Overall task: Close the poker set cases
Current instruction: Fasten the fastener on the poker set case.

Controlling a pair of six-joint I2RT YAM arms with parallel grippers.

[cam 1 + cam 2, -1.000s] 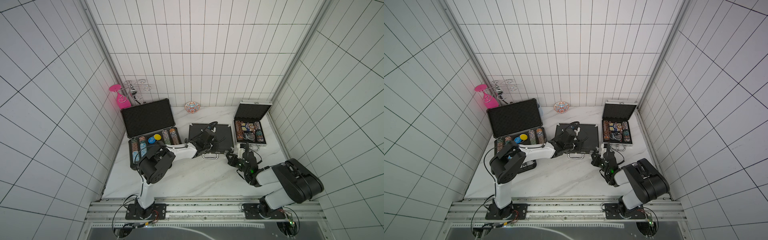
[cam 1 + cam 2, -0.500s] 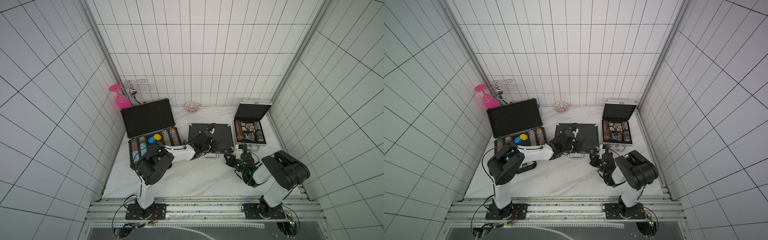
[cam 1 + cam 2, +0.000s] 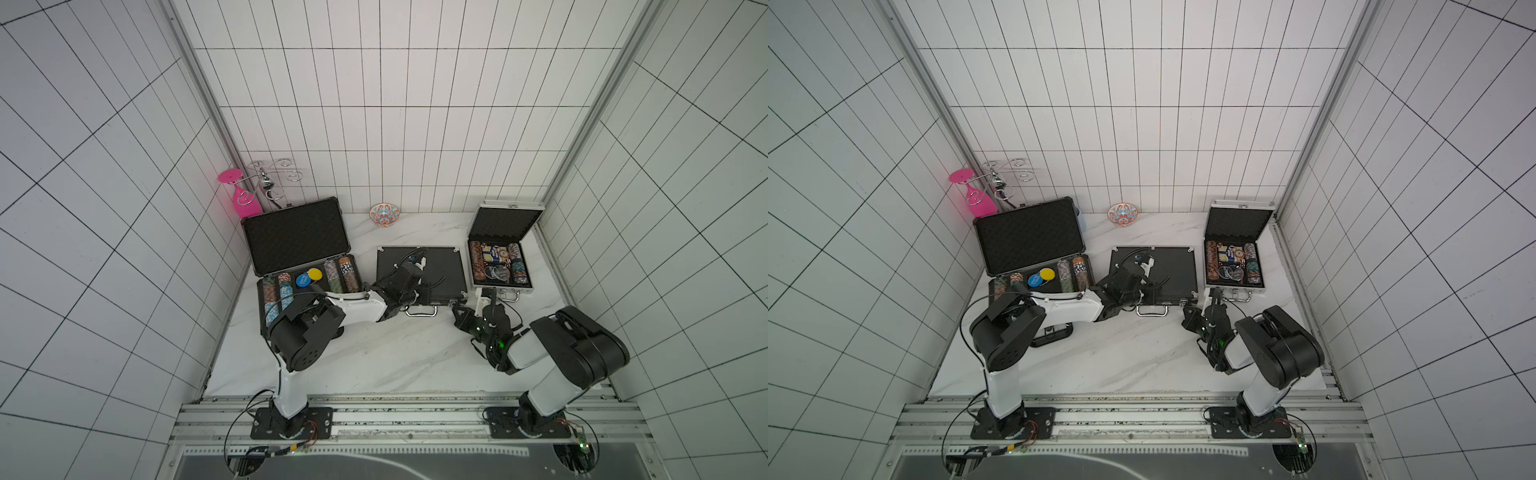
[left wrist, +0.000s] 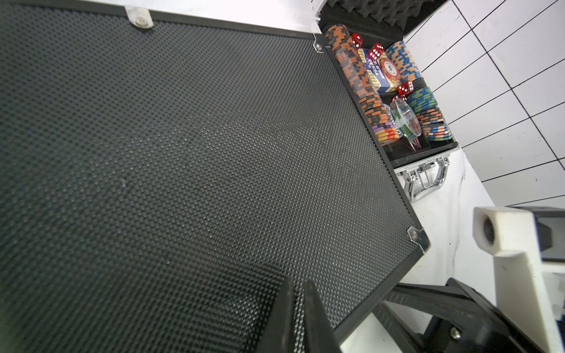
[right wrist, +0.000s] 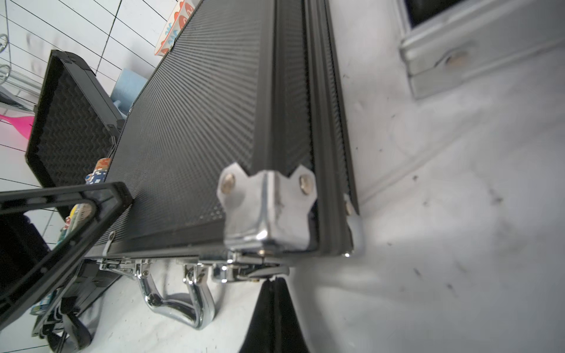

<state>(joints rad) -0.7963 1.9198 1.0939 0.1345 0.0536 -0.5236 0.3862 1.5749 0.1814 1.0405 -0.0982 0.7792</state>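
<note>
Medium black case with silver trim [image 3: 440,266] [image 3: 1177,270]: closed, lid flat, mid-table between the other two, chrome handle [image 3: 422,313] toward the robot. The lid was already down a second ago, no change.
Large ribbed black case [image 3: 295,237], on the left: open, lid up, poker chips [image 3: 343,274] in the base.
Small silver aluminium case [image 3: 503,226], on the right: open, more chips plus red dice [image 4: 376,51] inside. Neither case has moved.

Only visible change: both arms have shifted their elbows. Both wrists sit where they were.

Left gripper [image 4: 299,284]: jaws almost closed with a thin gap, nothing in them. The tips are over the medium case's dimpled lid near its front edge; can't tell if they press on it.

Right gripper [image 5: 272,284]: jaws fully together, holding nothing. The tip is right at the chrome latch [image 5: 253,272] by the case's front right corner; touching or just short, can't tell.

Around: white marble table [image 3: 374,357], small patterned bowl [image 3: 384,216] at the back wall, pink glass [image 3: 241,199] hung foot-up on a chrome wire rack [image 3: 270,183] behind the large case.
</note>
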